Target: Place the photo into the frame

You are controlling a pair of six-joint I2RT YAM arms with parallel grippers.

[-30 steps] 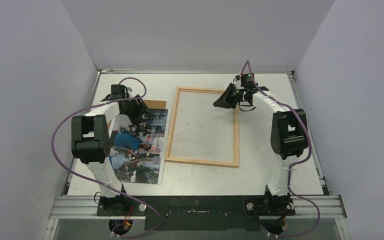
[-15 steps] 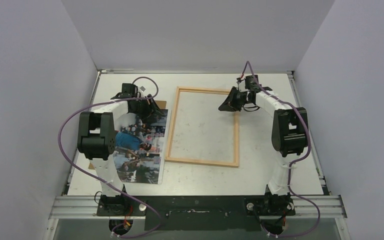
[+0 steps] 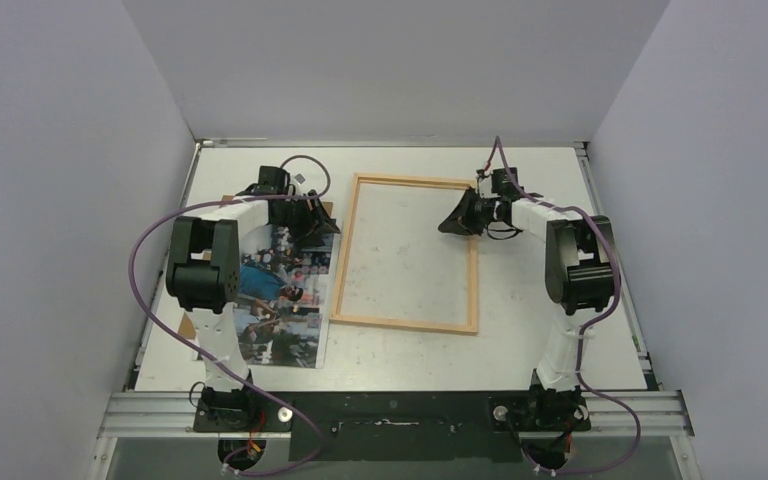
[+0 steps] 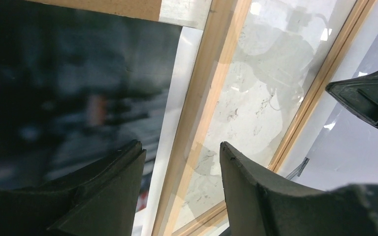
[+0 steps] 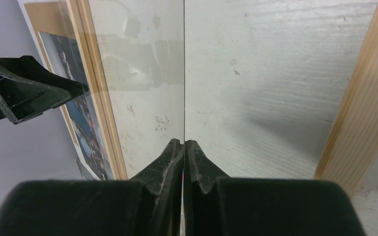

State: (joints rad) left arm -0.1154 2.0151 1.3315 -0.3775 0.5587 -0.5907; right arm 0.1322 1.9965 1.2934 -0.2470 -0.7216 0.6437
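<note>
The glossy blue-and-white rectangular street photo [image 3: 282, 300] lies face up on the scuffed white bench [image 3: 410, 352], just left of the thin light-wood frame [image 3: 405, 323]. Grey walls [image 3: 390, 70] surround it. Left fingers [image 4: 109, 196] stand parted; right fingers [image 5: 170, 162] pinch a thin clear sheet [image 5: 142, 73].

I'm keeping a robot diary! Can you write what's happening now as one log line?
left gripper: open, above photo edge | right gripper: shut on clear pane | photo: beside frame, not in

Photo [image 3: 280, 300] lying on the table [image 3: 520, 350] just left of the frame [image 3: 405, 322], backing board [image 4: 128, 7] lying beneath it — left gripper [image 3: 328, 226] hovering over its far right corner, right gripper [image 3: 444, 227] over the frame's far right part.
</note>
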